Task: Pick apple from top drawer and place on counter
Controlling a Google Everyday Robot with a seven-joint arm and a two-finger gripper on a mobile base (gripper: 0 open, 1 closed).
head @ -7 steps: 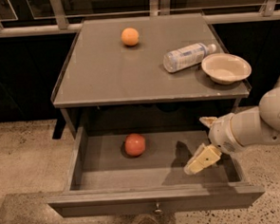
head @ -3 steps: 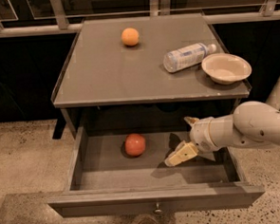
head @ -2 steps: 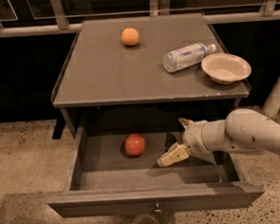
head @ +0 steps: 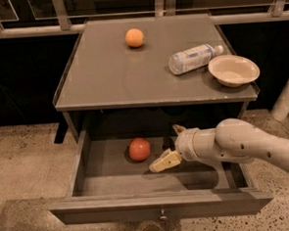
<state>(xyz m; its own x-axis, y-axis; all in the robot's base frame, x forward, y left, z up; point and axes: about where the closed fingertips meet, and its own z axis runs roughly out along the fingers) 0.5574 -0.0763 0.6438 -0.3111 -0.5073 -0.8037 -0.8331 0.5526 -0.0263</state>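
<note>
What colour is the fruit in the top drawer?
Red: an apple, clearest in the camera view; the gripper hangs just beside it.

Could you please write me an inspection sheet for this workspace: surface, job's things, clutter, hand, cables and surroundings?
Surface: the counter is flat and dark grey, with thin raised side edges.
Job's things: the apple lies inside the top drawer, which is pulled open; nothing holds it.
Clutter: an orange fruit, a plastic bottle lying on its side and a bowl sit on the counter.
Hand: the hand is inside the drawer, just right of the apple, open, with no visible contact.
Cables: nothing seen.
Surroundings: speckled floor around the cabinet; a railing behind it.
</note>
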